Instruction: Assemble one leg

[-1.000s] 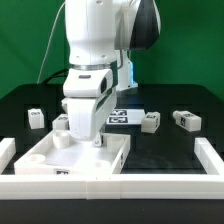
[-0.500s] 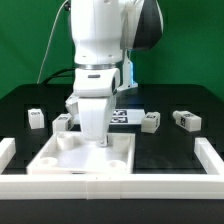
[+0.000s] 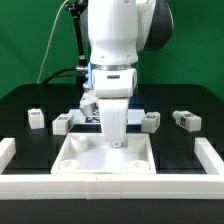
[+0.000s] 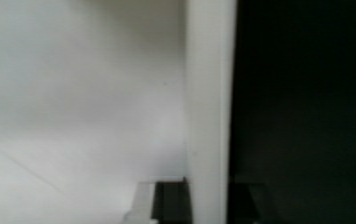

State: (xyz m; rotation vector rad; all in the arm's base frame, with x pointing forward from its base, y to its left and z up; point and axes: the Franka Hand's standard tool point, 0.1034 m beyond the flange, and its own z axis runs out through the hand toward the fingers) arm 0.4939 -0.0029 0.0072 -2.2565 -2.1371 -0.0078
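Black table [image 3: 175,140] under a green backdrop [image 3: 30,40]: the tool [image 3: 114,142] sits low over the white tabletop [image 3: 85,158]; it is nearly closed, gripping the tabletop's edge. Nearest leg [image 3: 150,122] lies loose at two o'clock. Sliding the tabletop could knock it away.
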